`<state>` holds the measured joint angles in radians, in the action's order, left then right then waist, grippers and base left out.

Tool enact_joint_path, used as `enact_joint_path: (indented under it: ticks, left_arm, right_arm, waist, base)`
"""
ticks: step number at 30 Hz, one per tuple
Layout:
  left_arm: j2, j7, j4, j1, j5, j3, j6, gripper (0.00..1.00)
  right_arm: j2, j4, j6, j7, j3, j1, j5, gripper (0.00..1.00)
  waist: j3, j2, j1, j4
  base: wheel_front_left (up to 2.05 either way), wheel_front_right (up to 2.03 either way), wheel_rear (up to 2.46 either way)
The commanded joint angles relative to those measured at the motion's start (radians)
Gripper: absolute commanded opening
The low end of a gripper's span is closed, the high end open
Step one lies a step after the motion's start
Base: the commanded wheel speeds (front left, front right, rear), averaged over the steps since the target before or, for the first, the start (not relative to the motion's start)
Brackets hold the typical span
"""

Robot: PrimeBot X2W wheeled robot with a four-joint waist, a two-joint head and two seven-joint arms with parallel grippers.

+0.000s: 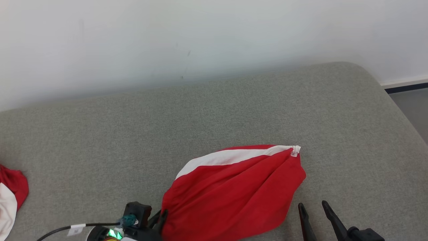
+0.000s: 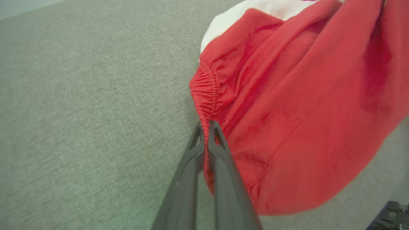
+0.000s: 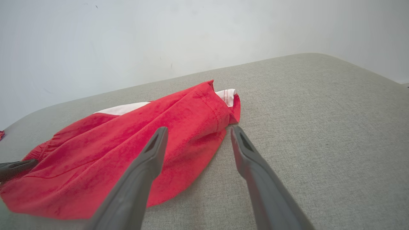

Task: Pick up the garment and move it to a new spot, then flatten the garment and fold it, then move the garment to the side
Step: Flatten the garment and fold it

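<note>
Nearest, the left gripper (image 2: 207, 124) has its jaws clenched on the waistband (image 2: 207, 92) of the red garment (image 1: 234, 194). The right gripper (image 1: 313, 204), jaws released, sits beside it. Soft, light and floppy, it lies on the grey cushion (image 1: 234, 110); the far hem corner (image 1: 296, 150) looks a good second hold.

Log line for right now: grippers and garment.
left gripper: shut on garment waistband | right gripper: open, empty, beside garment | garment: bunched on grey cushion
</note>
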<state>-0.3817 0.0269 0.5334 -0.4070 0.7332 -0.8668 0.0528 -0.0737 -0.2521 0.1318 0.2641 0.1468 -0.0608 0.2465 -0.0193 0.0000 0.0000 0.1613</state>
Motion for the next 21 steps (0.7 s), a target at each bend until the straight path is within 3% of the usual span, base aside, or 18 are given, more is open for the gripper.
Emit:
enact_joint_path:
  ticks: [1,8,16,21]
  left_arm:
    - [0.001,0.017,-0.027,0.034,0.014,0.01,0.017,1.0]
    - [-0.016,-0.002,-0.14,0.127,0.084,0.049,0.072,1.0]
    - [-0.104,-0.039,-0.266,0.11,0.125,0.135,0.149,1.0]
    - [-0.102,-0.105,-0.27,0.056,0.16,0.154,0.154,1.0]
  right_arm:
    - [0.002,0.005,-0.002,0.0,-0.007,-0.009,0.002,1.0]
    - [0.004,0.008,-0.002,0.0,-0.014,-0.011,-0.004,1.0]
    - [0.009,0.004,-0.002,0.0,-0.004,-0.009,0.0,1.0]
    - [0.01,0.0,-0.002,0.0,0.005,0.003,0.004,1.0]
  waist:
    - [-0.001,0.0,0.0,-0.005]
    - [0.004,0.0,0.0,-0.018]
    - [0.011,0.0,0.0,-0.012]
    - [0.006,0.0,0.0,0.007]
  base:
    - [0.0,0.0,0.0]
    - [0.0,0.0,0.0]
    - [0.0,0.0,0.0]
    - [0.0,0.0,0.0]
